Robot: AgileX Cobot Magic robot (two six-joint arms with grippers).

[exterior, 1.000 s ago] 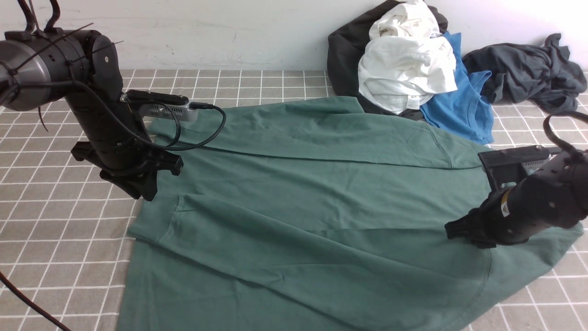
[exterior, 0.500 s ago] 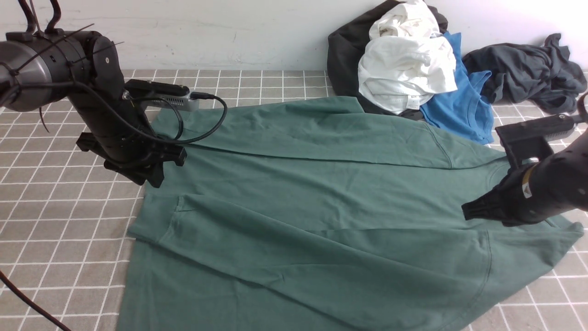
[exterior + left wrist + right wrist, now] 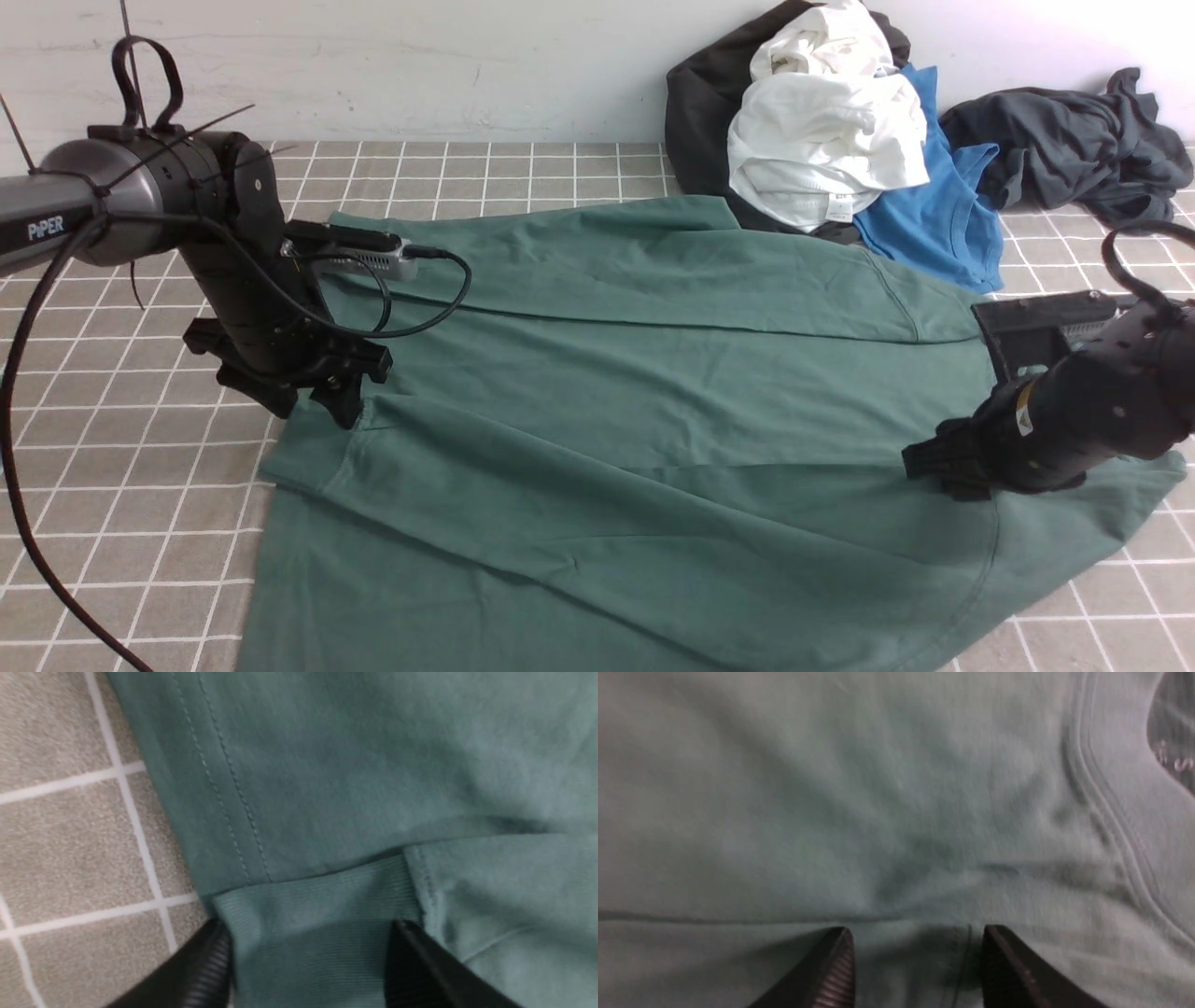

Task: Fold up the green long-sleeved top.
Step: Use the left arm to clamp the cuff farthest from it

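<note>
Where: We see the green long-sleeved top (image 3: 653, 392) spread flat on the tiled grey surface (image 3: 112, 467). It fills the middle and near part of the front view, with long folds lying across its body.
Left claw: The left gripper (image 3: 308, 411) points down at the top's left edge.
Front view, left: From here we cannot make out how far its jaws stand apart.
Left wrist view: Its 2 black ribbed fingers (image 3: 210, 961) are spread wide. The ribbed cuff (image 3: 313, 896) lies flat between them, unpinched, beside a double-stitched hem and bare tile.
Right claw: The right gripper (image 3: 934, 467) is low over the cloth on the top's right side, near a curved seam.
Front view, right: The arm's own bulk hides the fingertips from us.
Right wrist view: The 2 fingers (image 3: 831, 970) stand apart on smooth green fabric and grip nothing. A curved double seam (image 3: 1101, 802) runs just beyond them. The picture is blurred.
Only the front view shows: 4 other garments are heaped against the far wall. A white garment (image 3: 822, 140) lies on a bright blue t-shirt (image 3: 943, 215), which touches the green top's far edge. A dark grey garment (image 3: 1064, 149) lies further right.
</note>
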